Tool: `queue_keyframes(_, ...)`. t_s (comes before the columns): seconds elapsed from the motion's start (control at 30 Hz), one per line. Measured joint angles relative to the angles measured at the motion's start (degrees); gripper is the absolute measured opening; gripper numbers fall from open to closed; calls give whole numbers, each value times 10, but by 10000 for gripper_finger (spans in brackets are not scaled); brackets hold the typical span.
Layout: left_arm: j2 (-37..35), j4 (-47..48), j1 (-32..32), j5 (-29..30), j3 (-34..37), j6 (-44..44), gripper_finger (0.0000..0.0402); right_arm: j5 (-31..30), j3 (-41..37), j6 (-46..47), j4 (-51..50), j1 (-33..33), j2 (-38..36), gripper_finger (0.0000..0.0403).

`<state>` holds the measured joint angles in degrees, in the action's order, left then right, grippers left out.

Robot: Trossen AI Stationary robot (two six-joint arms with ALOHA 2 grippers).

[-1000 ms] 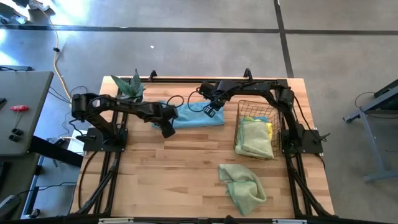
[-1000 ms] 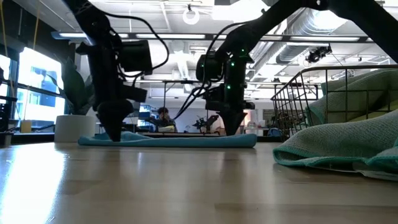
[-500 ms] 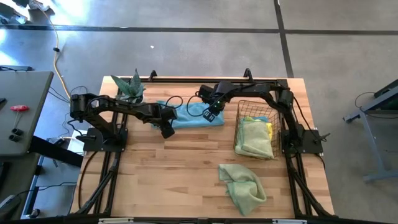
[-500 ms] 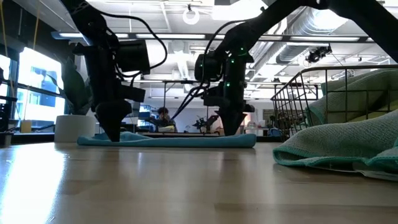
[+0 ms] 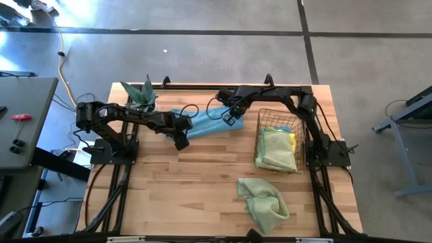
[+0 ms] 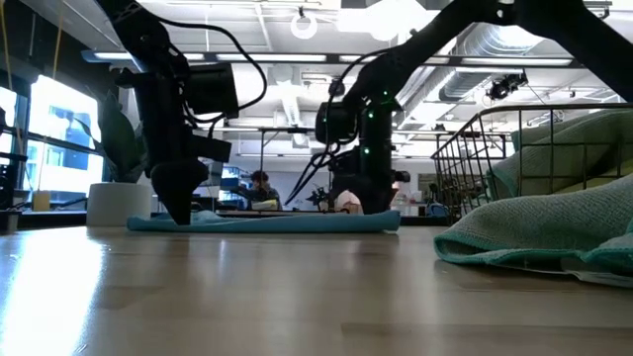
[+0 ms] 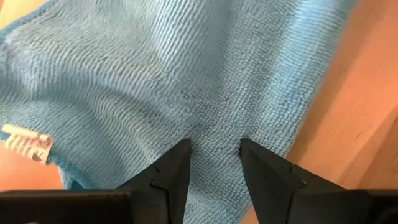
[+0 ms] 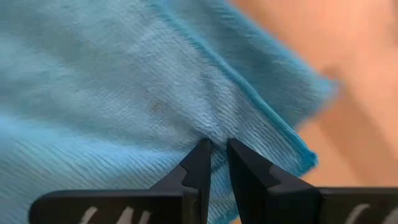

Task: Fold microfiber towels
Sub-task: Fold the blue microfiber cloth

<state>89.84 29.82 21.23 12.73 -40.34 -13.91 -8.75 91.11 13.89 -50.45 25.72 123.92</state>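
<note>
Folding looks to be in its early part, with one towel in work and the rest waiting. At about ten o'clock on the desk the left gripper bears down on the near-left part of the light blue towel, which lies flat toward the twelve o'clock edge; its fingers stand apart with cloth between them, pressing or loosely pinching rather than clenched tight, as the left wrist view suggests. Just right of it, the right gripper has its fingers nipped nearly together on a ridge of the same towel near its right edge, so it grasps the blue cloth. This towel is not yet a tidy folded square, though from above I cannot be sure how many layers it already has. At three o'clock the copper wire basket holds a pale green towel with a yellow towel peeking beside it, both unfolded. At five o'clock a crumpled green towel lies loose on the desk, untouched.
</note>
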Motion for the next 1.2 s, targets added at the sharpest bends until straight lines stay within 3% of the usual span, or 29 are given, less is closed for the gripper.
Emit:
queue_keyframes(0.17,0,1,0,-1,0,4,133,-13,0,-8,-4,11,0,48)
queue_keyframes(0.33,0,1,0,-1,-2,-8,133,56,13,-13,-18,10,-5,48)
queue_keyframes(0.63,-4,4,1,-4,-47,7,133,89,75,11,-20,-27,-25,48)
queue_keyframes(1.0,-2,-1,31,81,-56,36,133,75,20,37,16,-83,-22,48)
queue_keyframes(1.2,-1,3,58,78,-36,36,133,77,-32,62,36,-98,-22,48)
